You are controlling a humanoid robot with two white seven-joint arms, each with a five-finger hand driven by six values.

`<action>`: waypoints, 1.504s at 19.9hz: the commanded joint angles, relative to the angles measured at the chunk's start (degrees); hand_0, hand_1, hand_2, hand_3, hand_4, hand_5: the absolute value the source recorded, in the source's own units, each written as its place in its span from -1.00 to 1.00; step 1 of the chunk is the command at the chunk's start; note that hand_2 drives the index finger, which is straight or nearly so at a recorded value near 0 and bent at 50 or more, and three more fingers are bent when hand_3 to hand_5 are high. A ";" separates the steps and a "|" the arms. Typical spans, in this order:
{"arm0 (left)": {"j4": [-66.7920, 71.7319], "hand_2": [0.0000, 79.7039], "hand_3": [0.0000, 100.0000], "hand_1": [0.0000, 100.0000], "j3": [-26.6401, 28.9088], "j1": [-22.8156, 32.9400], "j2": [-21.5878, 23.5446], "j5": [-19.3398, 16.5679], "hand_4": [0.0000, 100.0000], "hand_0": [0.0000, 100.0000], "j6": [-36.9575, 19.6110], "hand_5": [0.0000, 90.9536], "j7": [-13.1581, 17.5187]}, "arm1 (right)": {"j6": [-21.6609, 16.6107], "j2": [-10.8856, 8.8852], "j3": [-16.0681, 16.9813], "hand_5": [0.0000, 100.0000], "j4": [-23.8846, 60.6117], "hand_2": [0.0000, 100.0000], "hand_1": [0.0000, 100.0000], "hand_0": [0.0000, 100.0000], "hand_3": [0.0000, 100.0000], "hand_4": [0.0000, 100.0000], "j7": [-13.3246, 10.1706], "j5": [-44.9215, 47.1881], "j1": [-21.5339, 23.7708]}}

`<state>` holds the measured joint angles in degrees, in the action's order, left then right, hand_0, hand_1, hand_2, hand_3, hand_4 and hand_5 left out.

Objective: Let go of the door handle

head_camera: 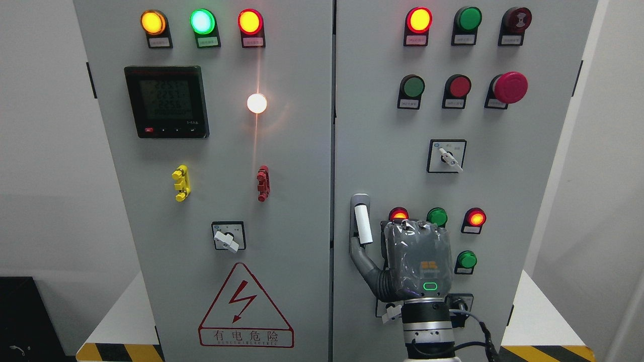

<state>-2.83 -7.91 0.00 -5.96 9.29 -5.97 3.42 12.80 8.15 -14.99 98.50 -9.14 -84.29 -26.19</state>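
Door handle (361, 221) just left of right hand (416, 259).

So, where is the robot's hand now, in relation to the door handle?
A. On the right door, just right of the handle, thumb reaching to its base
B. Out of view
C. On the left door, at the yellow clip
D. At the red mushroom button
A: the right hand is beside the handle on the right door, thumb at the handle's base.

Pale grey cabinet (302, 201) fills the frame. Amber, green and red lamps (203, 21) glow upper left. Red-outlined warning triangle (245, 306) lower centre. Dark grey hand (417, 261) with a green-lit mark, lower right, beside the grey-and-white door handle (362, 223). Yellow-black stripes (118, 352) at the bottom.
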 commanded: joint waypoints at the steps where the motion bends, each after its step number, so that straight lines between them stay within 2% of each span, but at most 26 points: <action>1: 0.02 -1.00 -1.00 0.11 0.00 0.44 -0.02 0.02 -1.00 -0.76 -0.01 -1.00 0.01 | 0.12 0.03 0.57 1.00 0.11 0.87 -0.24 -0.11 1.00 1.00 -0.27 0.00 0.09; 30: 0.02 -1.00 -1.00 0.11 0.00 0.53 -0.02 -0.06 -1.00 -0.76 -0.01 -1.00 0.01 | 0.12 0.03 1.01 1.00 0.73 0.85 -0.24 -0.10 1.00 1.00 -0.53 0.09 0.44</action>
<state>-2.84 -7.91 0.00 -5.96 9.28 -5.97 3.42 13.01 8.17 -14.15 98.96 -9.62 -84.19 -25.78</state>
